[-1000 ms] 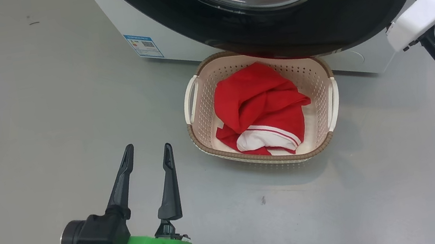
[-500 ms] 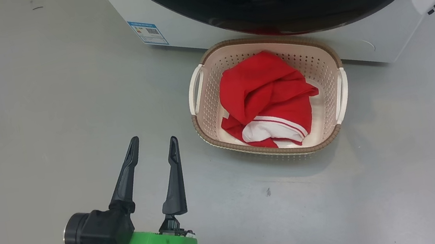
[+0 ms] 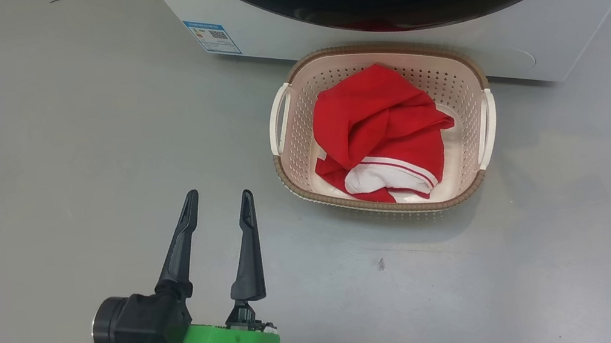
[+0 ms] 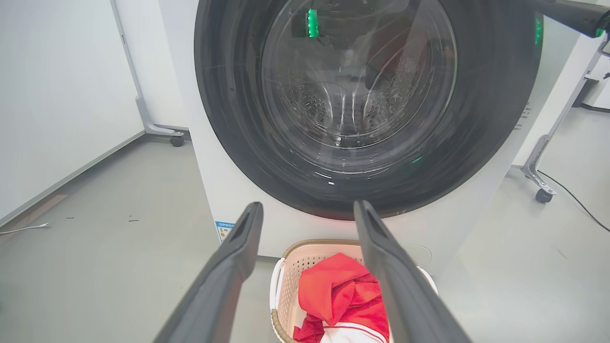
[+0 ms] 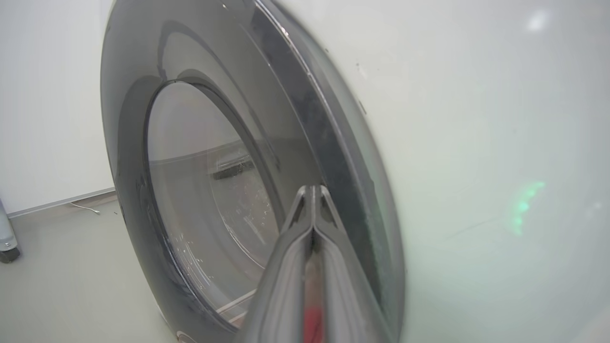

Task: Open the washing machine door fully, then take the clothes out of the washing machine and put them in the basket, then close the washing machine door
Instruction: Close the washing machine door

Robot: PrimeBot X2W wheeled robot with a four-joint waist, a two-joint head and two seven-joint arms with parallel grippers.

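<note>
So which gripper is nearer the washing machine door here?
Right. The right gripper, shut, has its tips at the rim of the washing machine door; the left gripper hangs open well back over the floor, left of the basket.

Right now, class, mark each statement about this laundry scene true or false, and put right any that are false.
1. The clothes lie inside the basket. True.
2. The left hand is shut on a red garment. False: it is open and empty, over the floor.
3. The basket stands on the floor in front of the washing machine. True.
4. The right hand has its fingers spread wide. False: they are pressed together, close to the washing machine door.
5. The basket is tipped on its side. False: it stands upright.
</note>
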